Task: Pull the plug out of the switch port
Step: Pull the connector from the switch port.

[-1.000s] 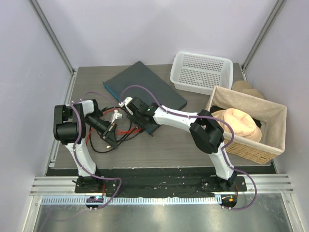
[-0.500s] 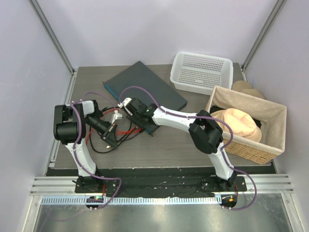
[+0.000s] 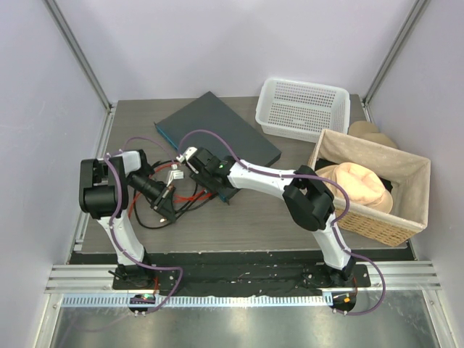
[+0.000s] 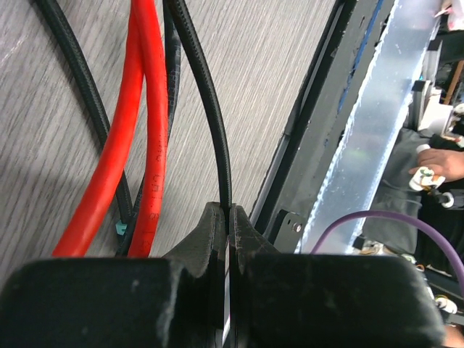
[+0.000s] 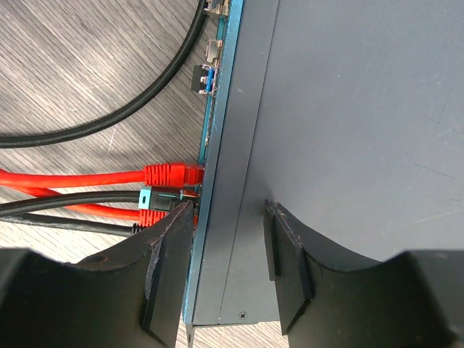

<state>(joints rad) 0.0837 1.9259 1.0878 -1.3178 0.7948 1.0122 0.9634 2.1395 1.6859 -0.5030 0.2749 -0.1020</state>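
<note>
The switch [image 3: 217, 129] lies flat on the table [image 3: 239, 225], turned diagonally, with its bluish front edge [image 5: 215, 145] facing the left arm. The right gripper [image 5: 228, 254] sits at the near end of that edge with its jaws about half apart. One finger is over the top of the box and the other is just off the edge beside the plugs; it does not look clamped on anything.

Three plugs sit side by side in the ports there: a red plug [image 5: 172, 175], a black plug [image 5: 161, 197] with a teal clip, and another red one next to it. Each plug's long axis runs square to the front edge. Their cables lead away toward the left gripper [image 3: 169, 197].

That gripper's fingers are pressed together on a thin black cable [image 4: 210, 109], with red cables [image 4: 148, 109] lying beside it. Whether this cable ends in the teal-clipped plug cannot be told. The left gripper seems better placed to pull, probably straight out from the edge along the plug's axis.
</note>
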